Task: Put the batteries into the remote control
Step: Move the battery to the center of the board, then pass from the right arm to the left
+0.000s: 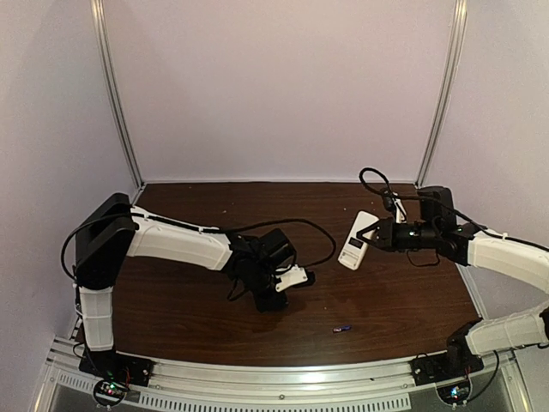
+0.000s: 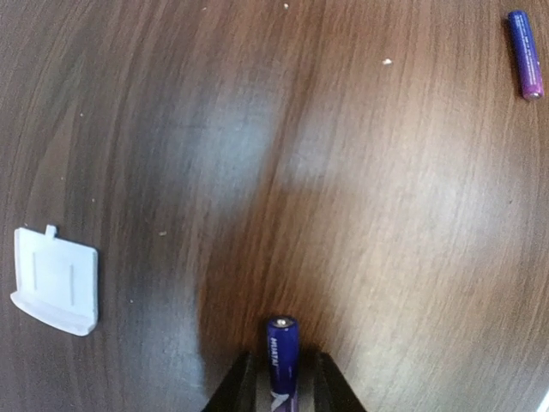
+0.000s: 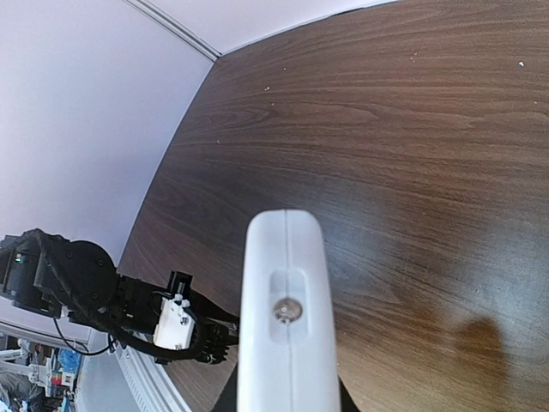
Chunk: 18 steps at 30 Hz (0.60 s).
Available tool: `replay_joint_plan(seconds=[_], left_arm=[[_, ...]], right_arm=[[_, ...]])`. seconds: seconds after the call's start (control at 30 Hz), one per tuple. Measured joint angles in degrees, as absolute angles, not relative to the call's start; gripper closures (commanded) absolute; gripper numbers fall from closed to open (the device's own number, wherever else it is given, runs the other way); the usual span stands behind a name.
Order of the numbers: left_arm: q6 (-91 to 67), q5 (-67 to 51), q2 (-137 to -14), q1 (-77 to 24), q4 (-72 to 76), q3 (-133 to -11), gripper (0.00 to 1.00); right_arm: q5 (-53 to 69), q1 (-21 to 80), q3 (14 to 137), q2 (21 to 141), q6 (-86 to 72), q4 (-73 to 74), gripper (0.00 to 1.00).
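Observation:
My right gripper (image 1: 371, 233) is shut on the white remote control (image 1: 354, 241) and holds it above the table at the right. In the right wrist view the remote (image 3: 283, 318) shows its narrow front end with a small round lens. One purple-blue battery (image 2: 283, 360) lies lengthwise between the fingers of my left gripper (image 2: 283, 356), with a thin dark gap on each side. The left gripper (image 1: 273, 300) is low over the table's middle, jaws slightly apart. A second battery (image 2: 525, 53) lies loose on the wood, also seen near the front edge (image 1: 343, 329).
A thin white cover piece (image 2: 56, 279) lies flat on the table to the left of my left gripper. Black cables trail from the left wrist (image 1: 304, 225) across the dark wooden table (image 1: 197, 309). Pale walls close in the back and sides.

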<state>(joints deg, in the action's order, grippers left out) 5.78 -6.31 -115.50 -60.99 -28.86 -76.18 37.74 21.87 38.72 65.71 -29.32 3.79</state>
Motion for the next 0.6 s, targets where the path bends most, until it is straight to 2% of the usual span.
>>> replay_joint_plan(seconds=[0.17,0.37,0.47,0.6], left_arm=[[6.39,-6.33,-115.26,-61.19,-28.84,-76.18,0.48],[5.82,-5.02,-110.56,-61.19,-27.88,-75.77,0.31],[4.78,-3.70,-105.73,-61.19,-25.26,-74.89,0.26],[-1.26,-4.47,-96.73,-60.23,-15.66,-69.14,0.25]], right_arm=[[38.68,21.85,38.68,65.67,-30.37,2.44,1.00],[39.18,21.85,38.65,65.58,-31.33,0.54,1.00],[39.27,21.85,38.65,65.34,-31.75,-0.23,1.00],[39.79,21.85,38.33,64.45,-33.63,-3.27,1.00]])
